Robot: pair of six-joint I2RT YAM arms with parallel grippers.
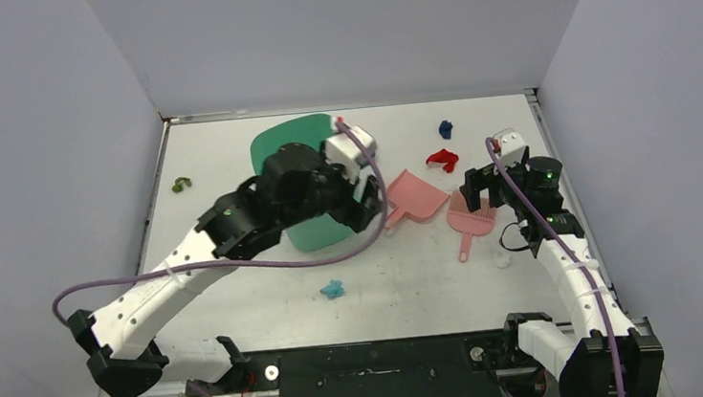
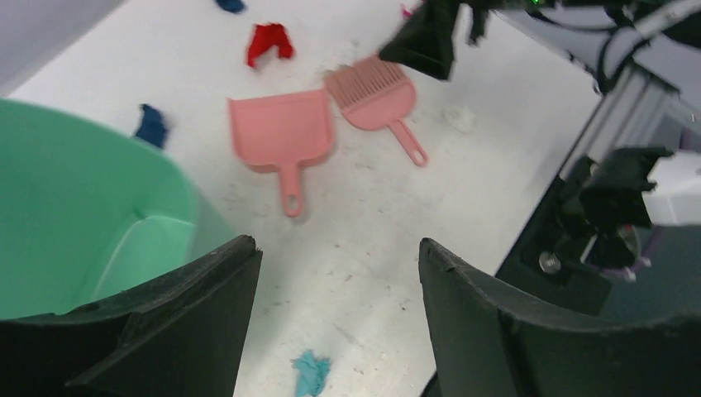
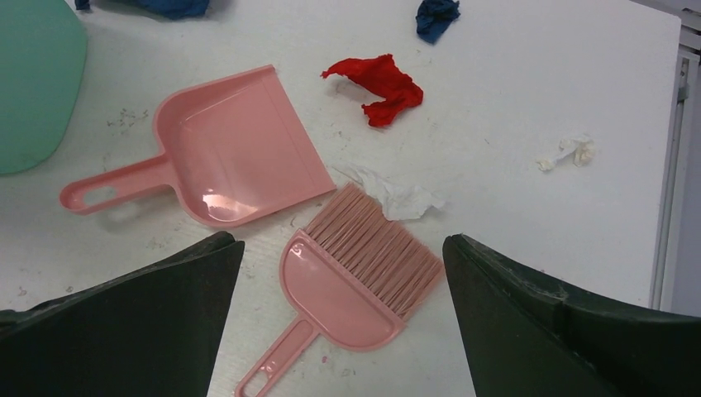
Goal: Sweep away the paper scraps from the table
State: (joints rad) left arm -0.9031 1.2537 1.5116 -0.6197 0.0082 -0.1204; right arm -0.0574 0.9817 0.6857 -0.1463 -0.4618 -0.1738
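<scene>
Loose paper scraps on the white worktop (image 1: pixel 404 290): red scrap (image 1: pixel 441 160) and dark blue scrap (image 1: pixel 445 130) far right, apart from each other; teal scrap (image 1: pixel 334 289) near the front centre; olive scrap (image 1: pixel 180 185) by the left edge. A white crumpled bit (image 3: pixel 397 198) sits at the bristle tips of the pink brush (image 1: pixel 472 215). The pink dustpan (image 1: pixel 412 200) lies flat just beside the brush, near the red scrap. The left end effector (image 2: pixel 335 256) hangs at the right rim of the green bin (image 1: pixel 286 147), jaws spread wide, empty. The right end effector (image 3: pixel 340 241) hovers above the brush, jaws spread wide, gripping nothing.
</scene>
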